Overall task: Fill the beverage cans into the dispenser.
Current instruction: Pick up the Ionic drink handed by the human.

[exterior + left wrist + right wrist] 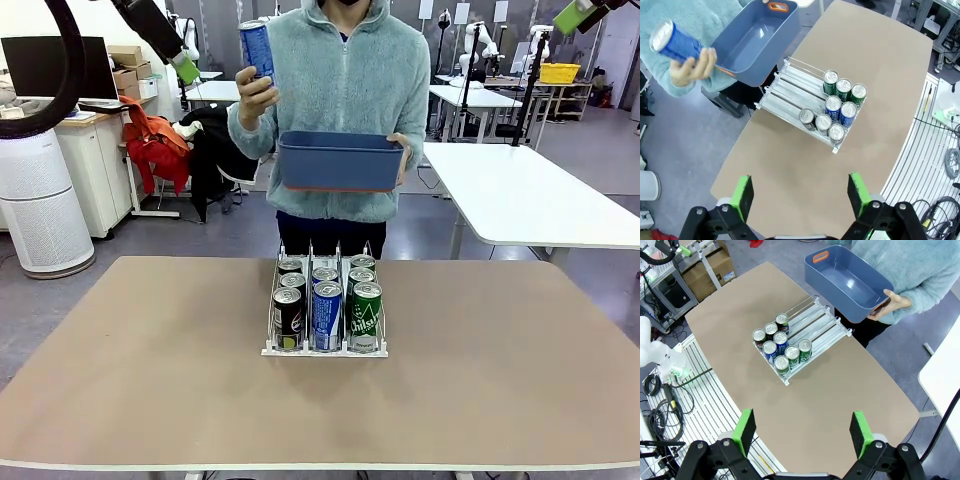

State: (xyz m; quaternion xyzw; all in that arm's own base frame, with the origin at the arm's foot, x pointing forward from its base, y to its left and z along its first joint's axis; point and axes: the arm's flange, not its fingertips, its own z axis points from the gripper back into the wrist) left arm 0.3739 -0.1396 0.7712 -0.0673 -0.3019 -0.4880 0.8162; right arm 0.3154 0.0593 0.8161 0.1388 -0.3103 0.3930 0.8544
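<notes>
While the left gripper (801,194) and right gripper (803,429) hang wide open (empty), you see eight cans (327,312) in the dispenser (270,351); a hand (256,95) holds a blue can (257,45).

– What carries the scene?
– A tan table (140,380) with rounded corners, on a grey floor.

– What is beyond its far edge?
– A person in a pale teal fleece (350,70) stands there, with a blue rectangular tub (340,160) level in front of their body.

– And off to the sides?
– Past the far left corner are a white cylindrical air purifier (40,200), an orange jacket (155,145) and a black jacket (210,150). Past the far right corner is a white table (530,200).
</notes>
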